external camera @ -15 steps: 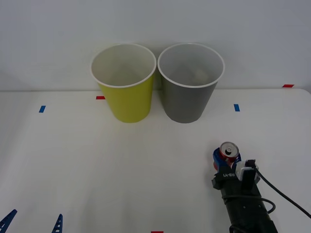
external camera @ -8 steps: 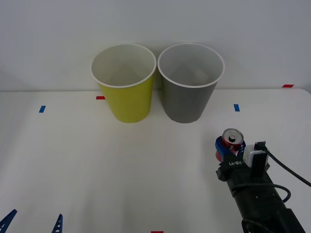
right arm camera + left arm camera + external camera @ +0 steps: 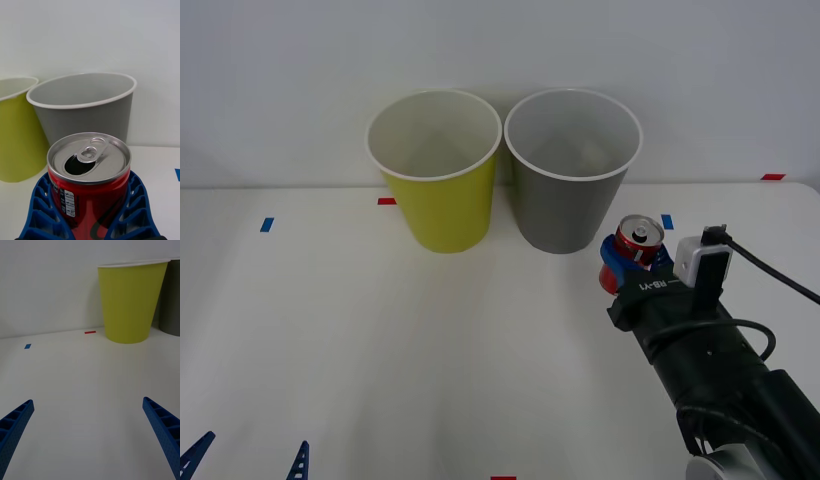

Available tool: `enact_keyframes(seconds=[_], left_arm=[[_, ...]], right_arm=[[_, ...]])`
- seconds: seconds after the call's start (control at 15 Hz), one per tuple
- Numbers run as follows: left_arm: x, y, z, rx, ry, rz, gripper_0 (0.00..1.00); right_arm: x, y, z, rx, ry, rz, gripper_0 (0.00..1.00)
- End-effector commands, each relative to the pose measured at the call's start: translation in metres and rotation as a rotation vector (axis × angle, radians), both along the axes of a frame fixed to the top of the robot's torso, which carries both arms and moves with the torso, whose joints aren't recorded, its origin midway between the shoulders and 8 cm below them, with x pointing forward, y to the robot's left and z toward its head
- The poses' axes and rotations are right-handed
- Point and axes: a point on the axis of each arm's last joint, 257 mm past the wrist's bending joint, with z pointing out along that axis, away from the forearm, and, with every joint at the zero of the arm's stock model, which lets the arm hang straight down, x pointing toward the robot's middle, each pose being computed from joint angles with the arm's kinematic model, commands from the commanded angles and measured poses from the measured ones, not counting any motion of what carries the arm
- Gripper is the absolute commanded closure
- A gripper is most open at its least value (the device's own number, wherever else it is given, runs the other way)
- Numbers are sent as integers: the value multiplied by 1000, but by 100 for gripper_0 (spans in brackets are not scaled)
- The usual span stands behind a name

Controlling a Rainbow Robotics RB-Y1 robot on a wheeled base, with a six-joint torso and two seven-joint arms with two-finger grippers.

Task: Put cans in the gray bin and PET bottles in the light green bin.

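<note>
A small red can (image 3: pixel 638 243) with a silver top is held upright in my right gripper (image 3: pixel 635 262), lifted off the table just right of the gray bin (image 3: pixel 570 185). In the right wrist view the can (image 3: pixel 89 176) sits between the blue fingers (image 3: pixel 39 210), with the gray bin (image 3: pixel 84 107) straight behind it. The light green bin (image 3: pixel 437 170) stands left of the gray one, almost touching it. My left gripper (image 3: pixel 248 458) rests open at the near left edge of the table, and its wrist view faces the light green bin (image 3: pixel 131 302). No PET bottles are in view.
The white table (image 3: pixel 380 340) carries small blue tape marks (image 3: pixel 266 224) and red tape marks (image 3: pixel 386 201). A pale wall rises behind the bins. A black cable (image 3: pixel 770 275) runs from my right wrist toward the right edge.
My right gripper has lifted the can and carried it away from me, toward the gray bin. The left arm has not moved.
</note>
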Motion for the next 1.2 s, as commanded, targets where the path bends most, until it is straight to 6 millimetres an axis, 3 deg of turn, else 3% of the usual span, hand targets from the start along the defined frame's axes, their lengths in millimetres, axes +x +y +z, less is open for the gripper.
enact_keyframes(seconds=[0.07,0.33,0.6,0.93,1.2], left_arm=[[0,0,0,0,0,0,0],[0,0,0,0,0,0,0],[0,0,0,0,0,0,0],[0,0,0,0,0,0,0],[0,0,0,0,0,0,0]], right_arm=[[-14,17,48,48,24,53,100],[-7,29,90,41,-29,40,100],[-3,37,112,111,43,37,100],[9,47,158,217,40,88,100],[31,47,185,254,18,135,100]])
